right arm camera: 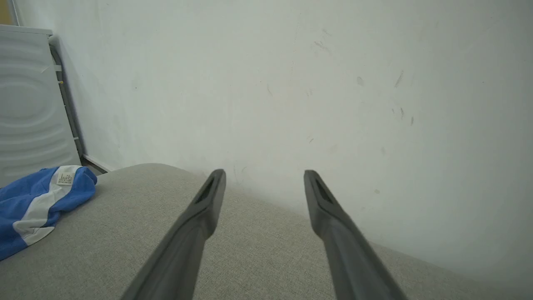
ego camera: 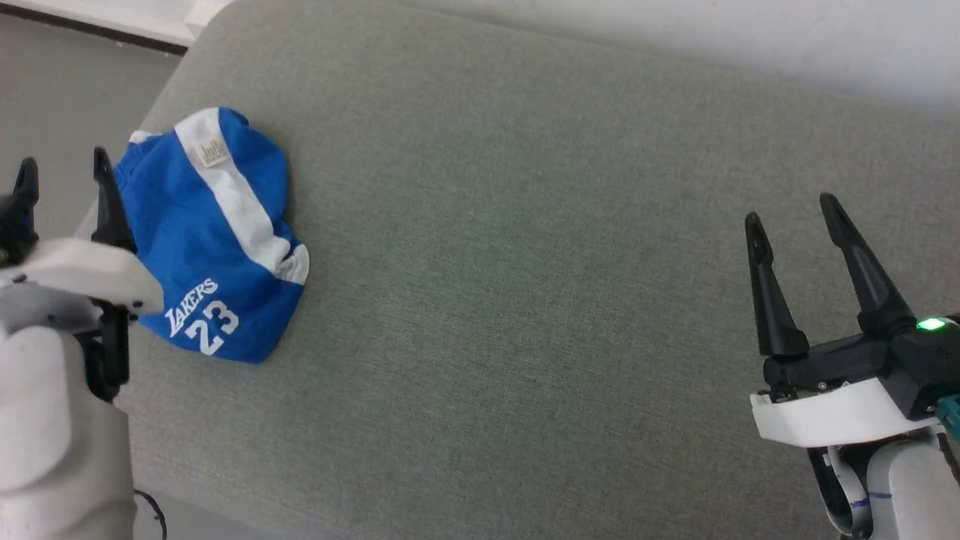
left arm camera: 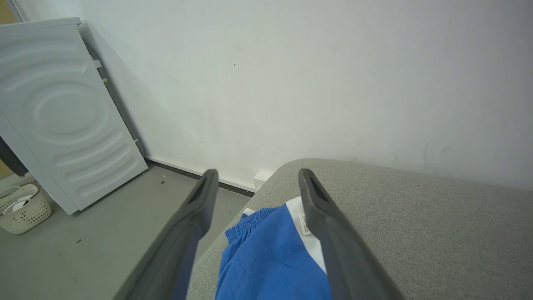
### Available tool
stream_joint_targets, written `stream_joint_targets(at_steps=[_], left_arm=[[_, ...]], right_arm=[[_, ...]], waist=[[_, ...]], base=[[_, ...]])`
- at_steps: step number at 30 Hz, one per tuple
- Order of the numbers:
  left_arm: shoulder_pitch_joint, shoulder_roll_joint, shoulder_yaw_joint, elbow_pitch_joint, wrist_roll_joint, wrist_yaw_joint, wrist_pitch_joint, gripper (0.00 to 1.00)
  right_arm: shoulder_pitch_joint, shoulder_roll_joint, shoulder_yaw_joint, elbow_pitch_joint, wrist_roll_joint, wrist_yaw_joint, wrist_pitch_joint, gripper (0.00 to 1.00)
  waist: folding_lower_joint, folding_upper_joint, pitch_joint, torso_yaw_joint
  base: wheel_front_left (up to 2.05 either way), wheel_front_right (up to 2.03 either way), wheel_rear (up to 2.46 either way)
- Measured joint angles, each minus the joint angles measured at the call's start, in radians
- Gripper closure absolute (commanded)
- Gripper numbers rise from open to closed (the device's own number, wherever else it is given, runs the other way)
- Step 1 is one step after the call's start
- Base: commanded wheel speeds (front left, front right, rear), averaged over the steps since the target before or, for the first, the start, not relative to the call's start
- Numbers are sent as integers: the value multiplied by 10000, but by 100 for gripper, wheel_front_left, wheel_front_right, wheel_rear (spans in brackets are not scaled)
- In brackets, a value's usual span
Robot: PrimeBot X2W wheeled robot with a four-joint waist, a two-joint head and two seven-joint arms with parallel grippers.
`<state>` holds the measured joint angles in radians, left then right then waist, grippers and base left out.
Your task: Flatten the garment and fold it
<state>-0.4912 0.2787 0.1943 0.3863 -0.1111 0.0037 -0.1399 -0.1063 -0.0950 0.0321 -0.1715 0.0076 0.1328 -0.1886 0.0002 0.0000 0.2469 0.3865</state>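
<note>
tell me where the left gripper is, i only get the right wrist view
Observer: The left gripper is open, at the left edge of the shorts, near the waistband.
Operator: any print on them
Observer: Yes, white "LAKERS 23" lettering on the end nearest the robot.
</note>
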Motion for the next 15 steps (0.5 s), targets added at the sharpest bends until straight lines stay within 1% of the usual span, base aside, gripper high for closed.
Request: stream_joint_targets(at_steps=[4, 6, 10, 12, 15], left_arm=[[-1053, 424, -84, 1325, -351, -589, 872, 0], [-1483, 654, -171, 1977, -472, -752, 1450, 0], [-2306, 995, -249, 3093, -1080, -1005, 2719, 0], [-2651, 1248, -635, 3377, -1269, -1081, 3285, 0], [-2965, 1588, -1862, 3427, -2034, -1101, 4470, 0]], right_arm=[[-212, -182, 59, -150, -2, 0, -88, 0], [-341, -249, 50, -190, -10, 0, -138, 0], [-619, -332, 102, -307, -13, 0, -213, 0], [-758, -382, 163, -368, -13, 0, -249, 0], [-974, -449, 268, -439, -15, -2, -332, 0]], waist=[[1, 0, 495, -40], [0, 0, 744, -62], [0, 0, 1251, -134], [0, 0, 1502, -185], [0, 0, 1869, -289]], base=[[0, 0, 0], [0, 0, 0], [0, 0, 0], [0, 0, 0], [0, 0, 0]])
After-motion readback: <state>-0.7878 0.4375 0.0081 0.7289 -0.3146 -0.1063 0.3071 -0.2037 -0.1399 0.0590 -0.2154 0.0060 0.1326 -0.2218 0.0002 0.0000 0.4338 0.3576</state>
